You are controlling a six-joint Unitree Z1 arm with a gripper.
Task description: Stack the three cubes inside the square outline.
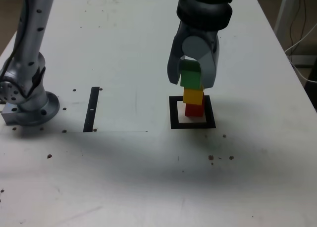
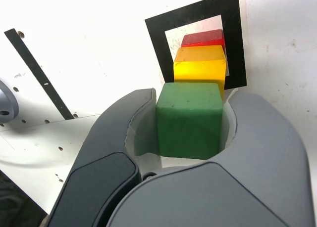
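While gripper (image 1: 191, 74) holds 1 green cube (image 2: 188, 119).

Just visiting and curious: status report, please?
End effector shut on green cube. Green is held just above yellow cube and red cube, inside black square outline. Nothing in the way.

A small solid green cube (image 2: 188, 119) sits between the two curved grey jaws of the gripper (image 2: 190, 125), which close against its sides. Beyond it a yellow cube (image 2: 200, 65) rests on a red cube (image 2: 203, 38), both within the thick black square tape outline (image 2: 235, 39) on the white table (image 2: 89, 34). A straight black strip (image 2: 37, 71) lies well apart.
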